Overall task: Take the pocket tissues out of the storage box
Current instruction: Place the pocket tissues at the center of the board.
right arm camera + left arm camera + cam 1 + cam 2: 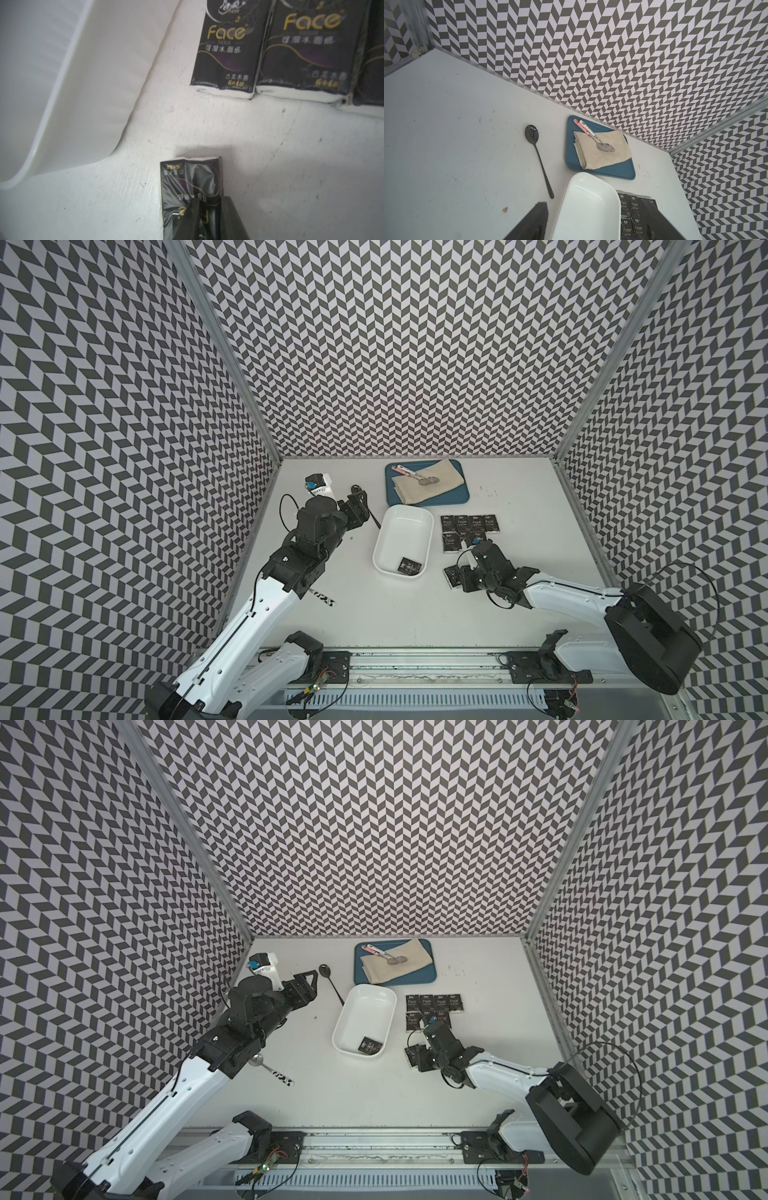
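White tabletop (374, 614): right gripper (209, 202) pinches one end of a black film-wrapped tissue packet (187, 178) beside the shallow white plastic storage box (401, 539), long axis pointing at the laid-out packets (467, 524). Empty, the left gripper (592, 203) gapes. Askew in the box's near corner lies another packet (409, 566), probably light, soft, slick; pinch across its width.

Table (415, 614) is carrying the storage box (381, 549), a blue tray (455, 499), a black spoon (538, 153) and a patterned spoon (275, 1073). Black tissue packs (468, 525) are lying in two rows just beside the box.
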